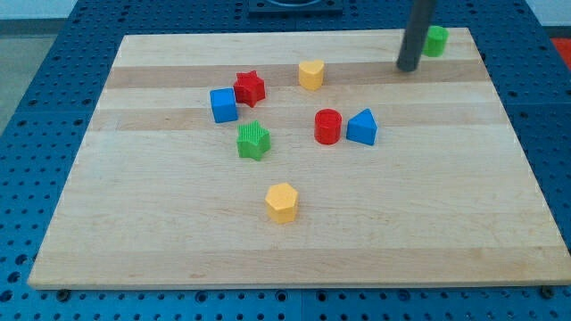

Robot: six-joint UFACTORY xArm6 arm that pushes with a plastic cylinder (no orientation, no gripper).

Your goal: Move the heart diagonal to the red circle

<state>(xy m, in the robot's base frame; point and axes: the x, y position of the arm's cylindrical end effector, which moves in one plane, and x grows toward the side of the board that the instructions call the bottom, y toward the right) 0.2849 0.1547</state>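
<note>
Yellow heart sits left of my upright tip.

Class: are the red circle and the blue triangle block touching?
No. The camera view shows the red circle and the blue triangle block close together, with a small gap visible.

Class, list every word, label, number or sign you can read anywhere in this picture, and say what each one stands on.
None: no readable text, number or sign shows anywhere.
The wooden board is bare wood grain.
The yellow heart block, the red cylinder block and the other coloured blocks carry no marks.
The blue perforated table and the dark rod ending in my tip are unmarked too.
</note>
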